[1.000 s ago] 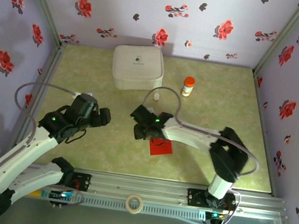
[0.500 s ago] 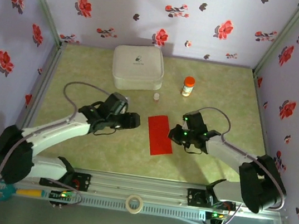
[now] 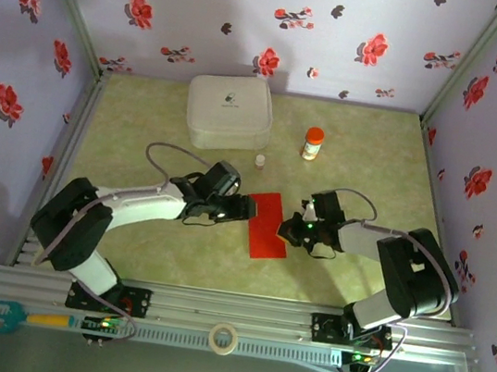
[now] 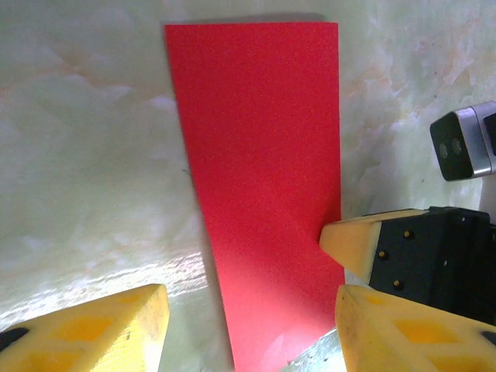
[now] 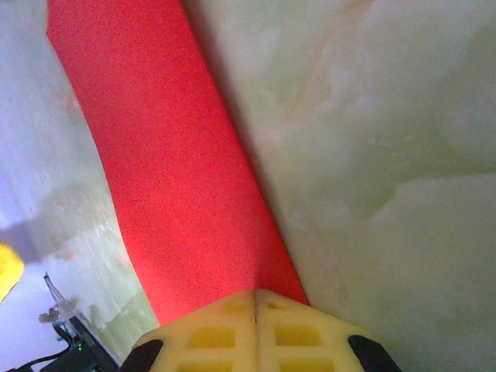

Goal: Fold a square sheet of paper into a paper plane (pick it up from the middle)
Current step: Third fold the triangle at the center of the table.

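Creasing looks under way: the bright red sheet of paper (image 3: 266,224), halved to a rectangle, lies flat on the green table (image 3: 144,133), right gripper (image 3: 286,234) fingers pinched shut on its right edge, left gripper (image 3: 247,209) fingers partly open at its left edge, corner folds judged next.
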You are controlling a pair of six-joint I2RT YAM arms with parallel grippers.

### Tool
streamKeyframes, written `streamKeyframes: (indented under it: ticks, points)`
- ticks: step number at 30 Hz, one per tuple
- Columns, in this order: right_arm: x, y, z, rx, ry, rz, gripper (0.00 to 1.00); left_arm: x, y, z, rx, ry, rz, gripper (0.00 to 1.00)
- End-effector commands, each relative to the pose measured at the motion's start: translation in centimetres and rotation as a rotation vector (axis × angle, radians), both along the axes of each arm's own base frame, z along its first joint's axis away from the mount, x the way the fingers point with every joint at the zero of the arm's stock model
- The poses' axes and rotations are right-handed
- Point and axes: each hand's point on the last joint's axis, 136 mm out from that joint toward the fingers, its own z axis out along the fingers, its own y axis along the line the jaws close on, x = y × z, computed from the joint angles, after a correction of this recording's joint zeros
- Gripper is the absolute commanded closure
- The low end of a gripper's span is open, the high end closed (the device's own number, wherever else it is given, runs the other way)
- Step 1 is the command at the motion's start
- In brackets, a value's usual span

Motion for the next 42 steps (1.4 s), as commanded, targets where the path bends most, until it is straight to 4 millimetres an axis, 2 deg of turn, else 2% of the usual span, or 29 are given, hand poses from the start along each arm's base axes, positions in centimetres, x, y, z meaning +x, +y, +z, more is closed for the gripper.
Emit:
streamKeyframes:
  ticks: [1,7,15,21,24,26,30,34,42]
  points:
    - [-1.4,-0.7,-2.0,-0.012,0.067,-0.036,0.93,0.4,-1.8,0.3,-0.063,0.015,-0.005,0.41]
    - [-1.4,-1.2,-2.3,0.019,0.087,-0.148,0.92,0.8,-1.8,-1.2,-0.053,0.047,0.011,0.42]
    - [-1.9,-1.9,-3.4,-0.034,0.126,-0.167,0.93,0.8,-2.2,-3.0,-0.069,0.093,0.028,0.45]
    - [-2.2,-2.4,-3.6,-0.047,0.128,-0.181,0.93,0.7,-2.5,-3.5,-0.130,0.110,0.046,0.52]
    - [-2.3,-2.7,-3.6,-0.065,0.130,-0.193,0.93,0.6,-2.4,-4.0,-0.119,0.124,0.048,0.57]
    - [-2.3,-2.8,-3.5,-0.067,0.126,-0.194,0.93,0.4,-1.9,-4.3,-0.094,0.135,0.058,0.56]
    - [-2.3,-2.8,-3.3,-0.068,0.120,-0.198,0.93,0.4,-1.0,-4.3,-0.049,0.123,0.076,0.48]
    - [-2.2,-2.9,-3.3,-0.071,0.117,-0.198,0.93,0.5,-0.6,-3.8,-0.042,0.103,0.074,0.47]
    - [-2.0,-2.6,-3.6,-0.052,0.118,-0.203,0.93,0.0,-1.9,-4.3,-0.094,0.135,0.025,0.54]
